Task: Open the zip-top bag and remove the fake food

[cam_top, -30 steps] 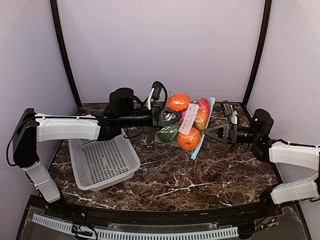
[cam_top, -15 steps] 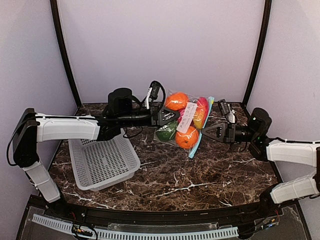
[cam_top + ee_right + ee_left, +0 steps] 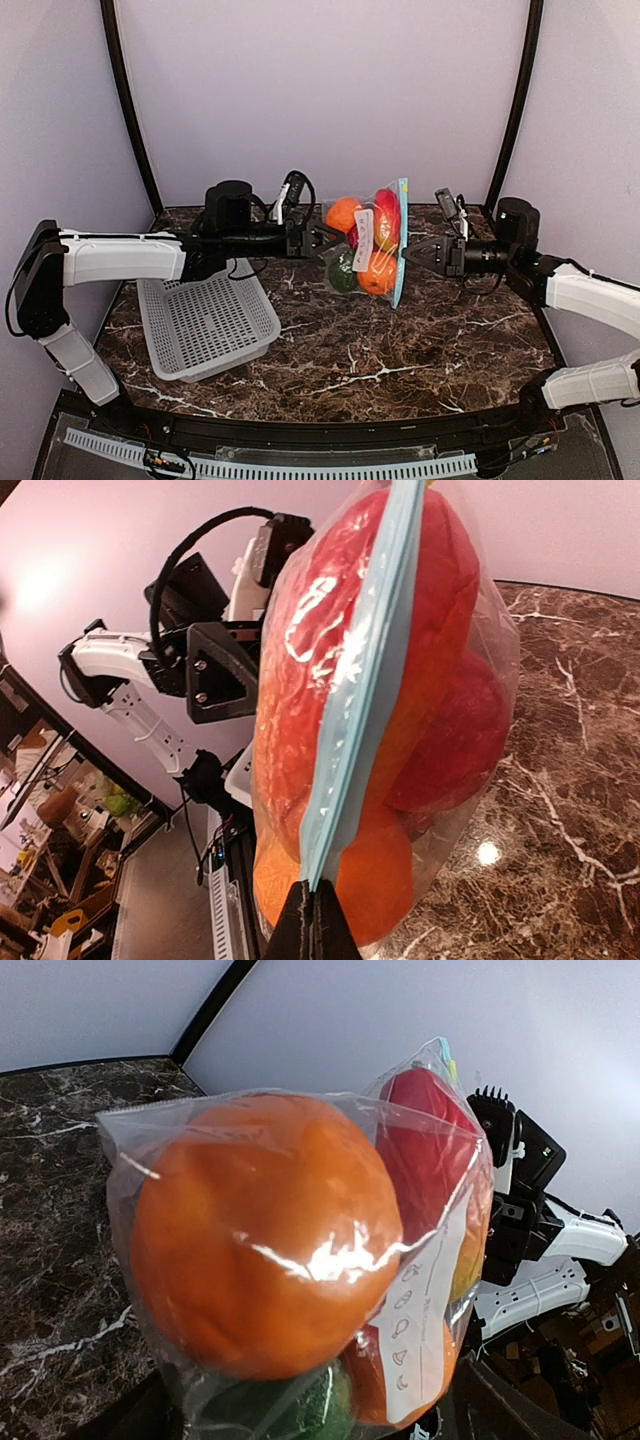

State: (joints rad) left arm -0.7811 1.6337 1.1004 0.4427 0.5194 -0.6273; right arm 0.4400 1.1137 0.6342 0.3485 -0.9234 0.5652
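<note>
My right gripper (image 3: 408,255) pinches the bag (image 3: 372,245) shut-tight at its edge. Whether my left gripper (image 3: 318,240) is gripping, I can't tell, since the food blocks it. The basket (image 3: 205,320) sits well left.

— How many containers are counted?
— One zip-top bag (image 3: 402,235) and one white basket (image 3: 205,325).
— And how much fake food (image 3: 260,1240)?
— Five pieces are counted: two oranges (image 3: 343,213) (image 3: 377,274), one dark green piece (image 3: 343,271), one round red piece (image 3: 465,720) and one elongated red-orange piece (image 3: 300,680).
— Grippers?
— Two are counted: the left gripper (image 3: 318,240) and the right gripper (image 3: 412,253).

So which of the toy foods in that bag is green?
The dark piece low in the bag, just beneath the upper orange; the others are orange or red.
</note>
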